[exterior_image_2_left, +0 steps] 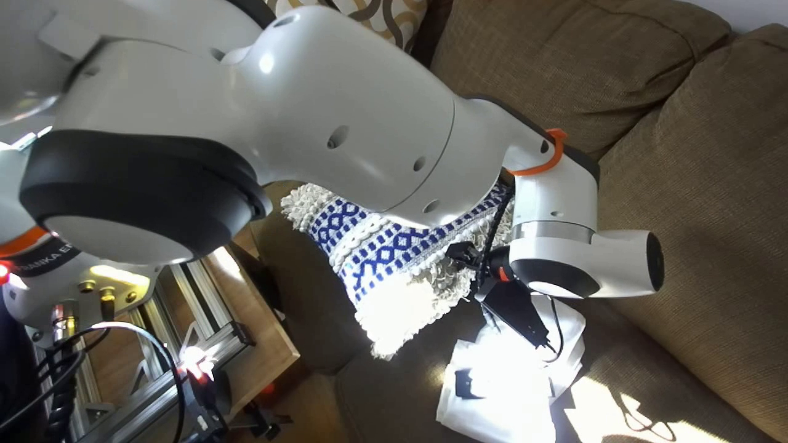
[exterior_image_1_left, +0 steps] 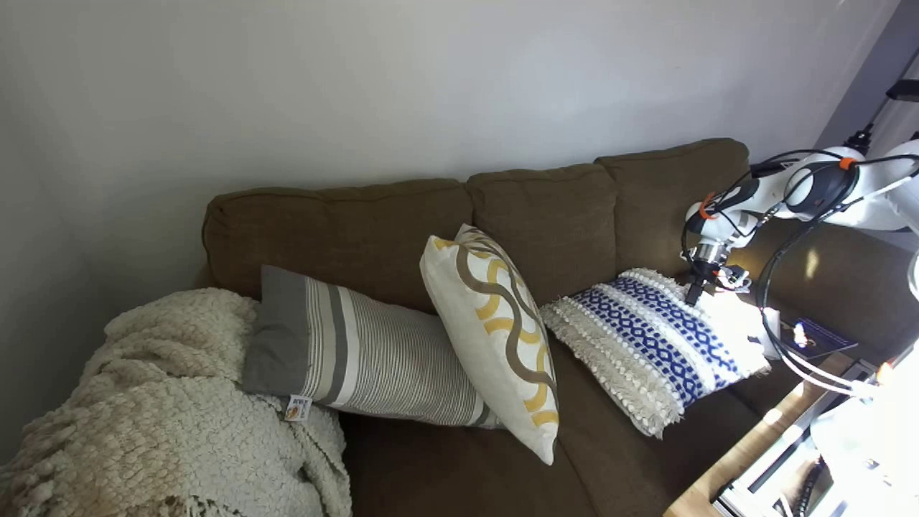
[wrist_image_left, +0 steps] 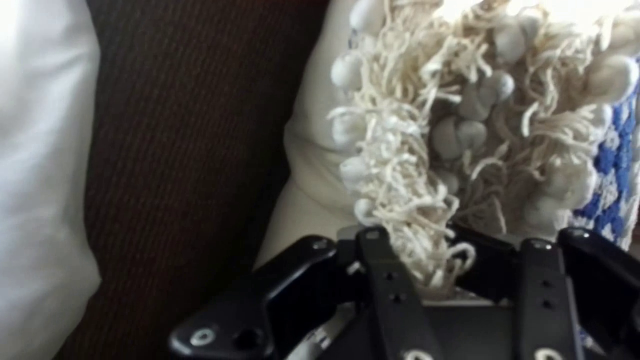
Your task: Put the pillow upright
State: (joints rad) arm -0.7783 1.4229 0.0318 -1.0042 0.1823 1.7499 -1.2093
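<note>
The navy-blue and white pillow (exterior_image_1_left: 646, 345) lies low on the brown sofa seat, fringed with cream tassels. In an exterior view the pillow (exterior_image_2_left: 388, 252) is partly hidden under the arm. My gripper (exterior_image_1_left: 695, 291) points down at the pillow's edge near the backrest; the gripper (exterior_image_2_left: 465, 253) touches the same fringed edge. In the wrist view the pillow's (wrist_image_left: 480, 125) tasselled edge runs between the jaws. There the gripper (wrist_image_left: 415, 245) is closing on this edge, its fingers still apart. Sunlight washes out part of the pillow.
The cream pillow with tan swirls (exterior_image_1_left: 495, 323) leans beside the blue one. The long grey striped pillow (exterior_image_1_left: 395, 359) and a cream blanket (exterior_image_1_left: 172, 380) lie further along the sofa. A white cloth-like item (exterior_image_2_left: 511, 394) lies on the seat. The wooden robot stand (exterior_image_2_left: 265, 332) is at the sofa's front.
</note>
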